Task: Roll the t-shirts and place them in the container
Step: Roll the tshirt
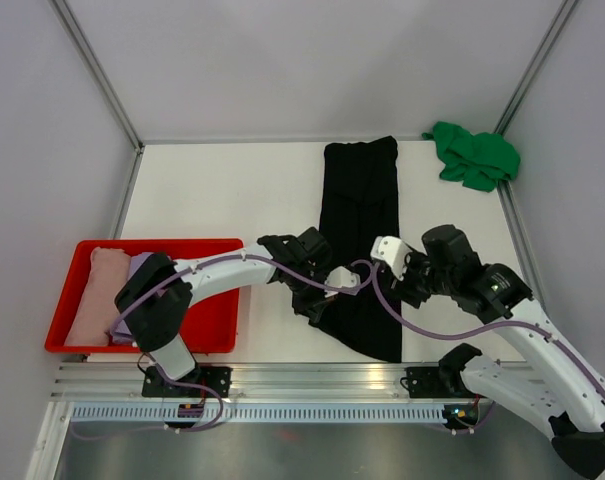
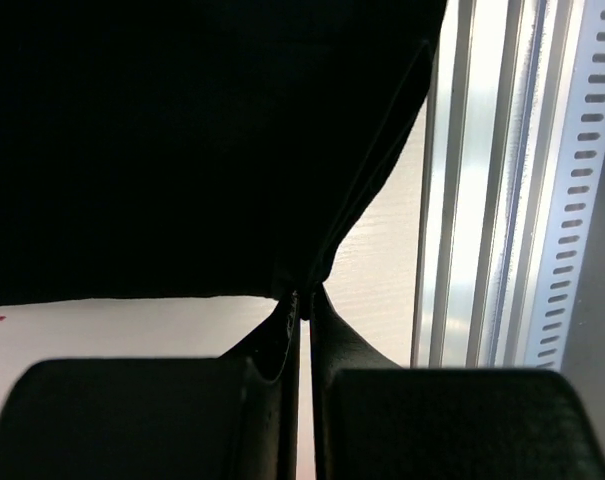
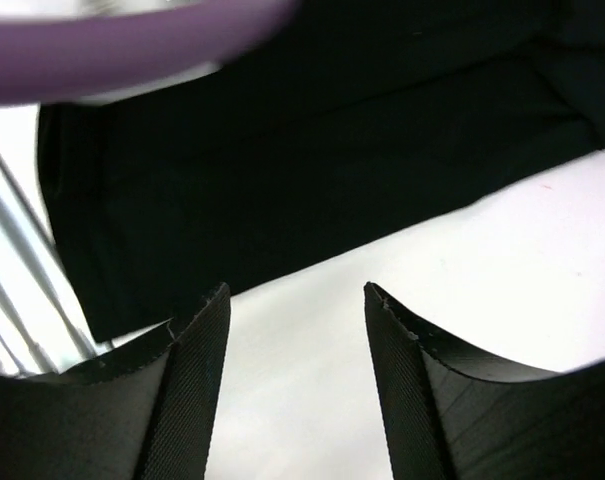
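Left end effector (image 2: 302,298) pinches the near corner of the black t-shirt (image 1: 360,215), a long strip flat on the tabletop (image 1: 222,190). Right end effector (image 3: 297,300) is spread beside it. We judge rolling not started. The green t-shirt (image 1: 474,157) lies crumpled.

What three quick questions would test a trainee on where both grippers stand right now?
1. True or false: the right gripper is shut on the black t-shirt.
2. Fill in: the left gripper is ____ on that shirt's edge.
3. The green t-shirt lies: A on the black one; B bunched at the far right corner of the table; C in the left gripper.
Key: 1 false; 2 shut; 3 B.
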